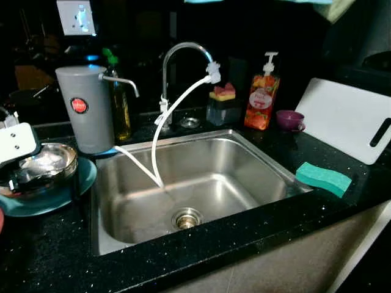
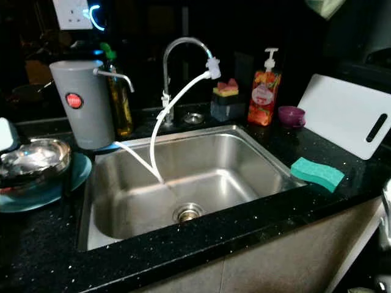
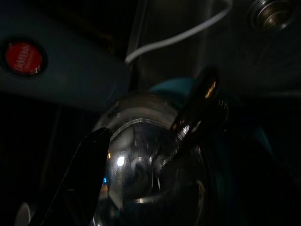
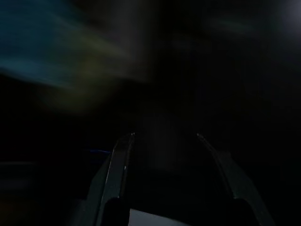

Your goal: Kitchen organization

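A shiny steel bowl (image 1: pixel 46 160) sits on a teal plate (image 1: pixel 87 175) on the black counter, left of the sink (image 1: pixel 263 160). My left gripper (image 3: pixel 150 110) is right at the bowl, its white wrist block (image 1: pixel 15 143) above the bowl's left side. In the left wrist view its two black fingers (image 3: pixel 82 174) stand wide apart, one at each side of the bowl's rim; whether they touch it is unclear. My right gripper (image 4: pixel 164 136) is raised high in the dark, open, with nothing between its fingers. Part of the right arm (image 2: pixel 385 213) shows at the counter's right front.
A grey water filter (image 1: pixel 85 110), an oil bottle (image 1: pixel 120 107), the faucet (image 1: pixel 183 49) with a white hose (image 1: pixel 174 107), a sponge holder (image 1: pixel 223 104), a soap pump bottle (image 1: pixel 263 97) and a purple cup (image 1: pixel 289 120) line the back. A green sponge (image 1: pixel 324 178) and white cutting board (image 1: pixel 348 119) lie right.
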Robot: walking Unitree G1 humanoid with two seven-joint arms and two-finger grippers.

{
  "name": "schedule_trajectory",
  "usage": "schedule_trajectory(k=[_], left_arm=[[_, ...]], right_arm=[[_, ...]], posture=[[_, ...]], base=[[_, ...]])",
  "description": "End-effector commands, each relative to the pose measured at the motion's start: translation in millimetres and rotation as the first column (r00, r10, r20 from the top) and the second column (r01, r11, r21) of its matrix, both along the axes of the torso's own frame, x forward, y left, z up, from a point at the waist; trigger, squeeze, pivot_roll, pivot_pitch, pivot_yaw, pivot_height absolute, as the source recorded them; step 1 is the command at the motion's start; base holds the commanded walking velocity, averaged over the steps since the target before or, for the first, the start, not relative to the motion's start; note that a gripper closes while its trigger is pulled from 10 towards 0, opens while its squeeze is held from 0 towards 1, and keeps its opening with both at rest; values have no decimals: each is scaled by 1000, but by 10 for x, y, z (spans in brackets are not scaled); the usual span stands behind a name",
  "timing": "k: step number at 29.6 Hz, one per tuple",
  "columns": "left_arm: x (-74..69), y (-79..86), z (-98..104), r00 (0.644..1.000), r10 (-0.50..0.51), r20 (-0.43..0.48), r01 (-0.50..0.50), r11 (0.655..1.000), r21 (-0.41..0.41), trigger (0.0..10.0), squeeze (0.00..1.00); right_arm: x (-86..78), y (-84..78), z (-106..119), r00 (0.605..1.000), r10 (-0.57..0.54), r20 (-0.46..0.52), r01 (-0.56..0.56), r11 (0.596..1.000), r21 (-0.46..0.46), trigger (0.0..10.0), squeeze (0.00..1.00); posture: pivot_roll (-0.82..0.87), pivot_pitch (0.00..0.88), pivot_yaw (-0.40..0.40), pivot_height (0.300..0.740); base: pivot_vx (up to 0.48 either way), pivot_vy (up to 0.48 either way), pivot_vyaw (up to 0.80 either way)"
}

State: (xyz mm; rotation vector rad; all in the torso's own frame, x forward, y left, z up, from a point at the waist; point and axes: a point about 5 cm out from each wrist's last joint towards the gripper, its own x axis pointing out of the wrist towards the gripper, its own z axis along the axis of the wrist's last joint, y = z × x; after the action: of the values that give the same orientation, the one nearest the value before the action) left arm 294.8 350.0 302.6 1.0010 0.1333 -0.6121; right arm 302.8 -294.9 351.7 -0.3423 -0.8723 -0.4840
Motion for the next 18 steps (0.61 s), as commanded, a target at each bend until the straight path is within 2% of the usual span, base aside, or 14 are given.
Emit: schedule_trajectory(k=[1, 2, 3, 4, 5, 6, 7, 8, 9, 11, 13, 14, 16, 18], left_arm=[[-49, -24, 94, 999, -29, 21, 29, 1000, 4, 10000, 0], [-66, -68, 146, 998, -56, 34, 57, 998, -7, 10000, 0], [-79, -103, 190, 996, -77, 47, 78, 997, -14, 10000, 0], [-79, -103, 190, 996, -77, 47, 78, 997, -14, 10000, 0], [-86, -131, 228, 994, -93, 61, 94, 995, -21, 10000, 0], [-86, -131, 228, 994, -93, 61, 94, 995, -21, 10000, 0], [-104, -212, 238, 988, -134, 71, 137, 990, -38, 10000, 0], [-119, -249, 222, 986, -153, 66, 155, 987, -39, 10000, 0], [-119, -249, 222, 986, -153, 66, 155, 987, -39, 10000, 0], [-156, -303, 181, 983, -179, 50, 181, 983, -33, 10000, 0], [-172, -353, 132, 980, -196, 39, 198, 980, -39, 10000, 0], [-172, -353, 132, 980, -196, 39, 198, 980, -39, 10000, 0], [-171, -371, 47, 981, -191, 25, 192, 981, -17, 10000, 0], [-165, -394, -1, 981, -194, 21, 194, 980, -31, 10000, 0]], right_arm=[[199, 544, -154, 937, 290, -194, -309, 948, -77, 10000, 0], [232, 856, -255, 862, 412, -294, -460, 880, -115, 10000, 0], [242, 1069, -364, 778, 502, -377, -572, 814, -98, 10000, 0], [242, 1069, -364, 778, 502, -377, -572, 814, -98, 10000, 0], [229, 1228, -449, 711, 564, -421, -650, 756, -84, 10000, 0], [229, 1228, -449, 711, 564, -421, -650, 756, -84, 10000, 0], [176, 1512, -612, 599, 644, -477, -746, 665, -39, 10000, 0], [160, 1619, -663, 565, 667, -486, -769, 639, -18, 10000, 0], [160, 1619, -663, 565, 667, -486, -769, 639, -18, 10000, 0], [137, 1799, -715, 527, 693, -492, -792, 610, 12, 10000, 0], [146, 1935, -730, 510, 715, -478, -800, 598, 41, 10000, 0], [146, 1935, -730, 510, 715, -478, -800, 598, 41, 10000, 0], [172, 2050, -728, 493, 734, -467, -808, 585, 68, 10000, 0], [174, 2098, -715, 477, 751, -456, -814, 574, 93, 10000, 0]], posture=[[82, 0, -36, 740], [86, 0, -38, 740], [88, 0, -38, 740], [88, 0, -38, 740], [88, 0, -38, 740], [88, 0, -38, 740], [94, 0, -32, 740], [95, 0, -31, 740], [95, 0, -31, 740], [95, 0, -31, 740], [103, 0, -32, 740], [103, 0, -32, 740], [105, 0, -40, 740], [105, 0, -40, 740]], base=[[0, 0, 0], [0, 0, 0], [0, 0, 0], [0, 0, 0], [0, 0, 0], [0, 0, 0], [0, 0, 0], [0, 0, 0], [0, 0, 0], [0, 0, 0], [0, 0, 0], [0, 0, 0], [0, 0, 0], [0, 0, 0]])
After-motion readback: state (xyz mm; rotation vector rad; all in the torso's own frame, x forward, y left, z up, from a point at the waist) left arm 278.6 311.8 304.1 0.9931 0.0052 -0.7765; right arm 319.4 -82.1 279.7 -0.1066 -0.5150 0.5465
